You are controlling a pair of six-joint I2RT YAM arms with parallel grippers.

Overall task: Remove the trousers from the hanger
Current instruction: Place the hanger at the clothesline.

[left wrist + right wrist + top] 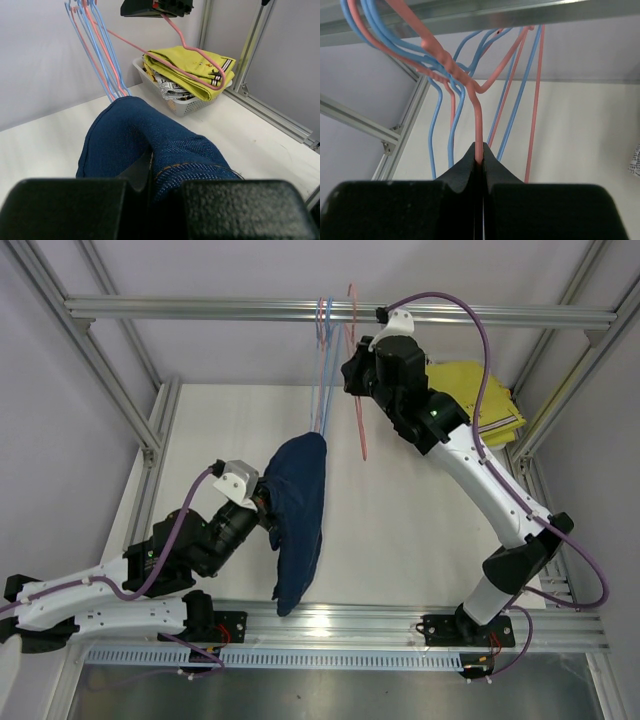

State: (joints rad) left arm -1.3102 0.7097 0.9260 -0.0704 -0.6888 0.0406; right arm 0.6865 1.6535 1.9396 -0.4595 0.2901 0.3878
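The dark navy trousers [300, 510] hang draped from my left gripper, in front of the blue and pink hangers [324, 390] that hook on the top rail. My left gripper [264, 508] is shut on a fold of the navy trousers [130, 135], the cloth pinched between its jaws [150, 172]. My right gripper [357, 380] is shut on the wire of an empty pink hanger [361, 430]. In the right wrist view its jaws [480, 150] clamp that pink wire [478, 125]. The yellow trousers [478, 398] lie on top of a basket, over a black-and-white print pair [172, 89].
A white basket [186, 106] stands at the back right by the frame post. Several blue and pink hangers [445, 65] crowd the top rail [200, 308]. Aluminium frame rails edge the white table [400, 530] on all sides but the back.
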